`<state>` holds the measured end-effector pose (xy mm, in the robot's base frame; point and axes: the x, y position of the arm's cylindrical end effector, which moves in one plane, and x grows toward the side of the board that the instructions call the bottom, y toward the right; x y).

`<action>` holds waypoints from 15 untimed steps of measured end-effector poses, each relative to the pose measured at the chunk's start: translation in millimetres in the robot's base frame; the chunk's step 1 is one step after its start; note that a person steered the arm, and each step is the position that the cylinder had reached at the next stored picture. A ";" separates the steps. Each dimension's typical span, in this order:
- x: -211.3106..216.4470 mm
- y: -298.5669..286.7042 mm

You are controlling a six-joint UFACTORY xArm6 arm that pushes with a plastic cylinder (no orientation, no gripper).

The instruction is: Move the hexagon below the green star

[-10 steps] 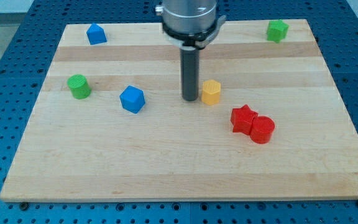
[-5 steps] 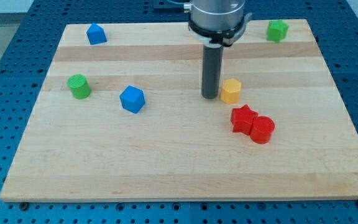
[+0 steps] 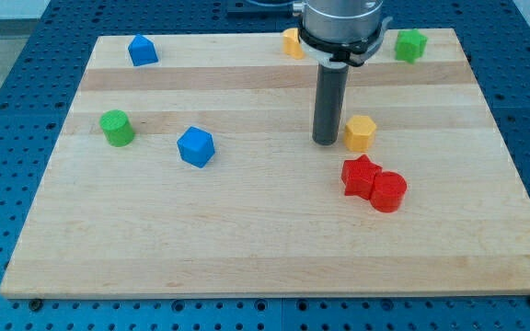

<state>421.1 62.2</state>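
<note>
No pincer here, only a dark rod (image 3: pixel 328 101), so nothing to open, shut or hold. Pressed down on the wooden board (image 3: pixel 247 257) at my tip (image 3: pixel 328 142), just left of the yellow hexagon block (image 3: pixel 361 133), touching it or very nearly so; hard to tell from this view. Yellow hexagon near the middle of the board, a bit toward the view's right. Green star block (image 3: pixel 410 44) far up in the top right corner, well apart from the hexagon and more to the right. Just below the hexagon, a red star block (image 3: pixel 361 176) and a red round block (image 3: pixel 388 192), side by side and touching. Blue block (image 3: pixel 195 146) with many flat sides off to the left of my tip, well apart. Green round block (image 3: pixel 116 127) further left, near the board's left edge. Another blue block (image 3: pixel 142 50), shaped like a little house, up in the top left. Small orange-yellow block (image 3: pixel 291 42) at the top edge, partly hidden behind the rod's wide grey holder (image 3: pixel 343 26), shape not clear.
</note>
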 end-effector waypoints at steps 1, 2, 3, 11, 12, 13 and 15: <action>0.9 0.0; 1.2 13.2; 1.2 45.3; 20.2 110.1; 15.5 110.1; 11.2 110.1; 10.1 102.5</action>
<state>431.2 164.7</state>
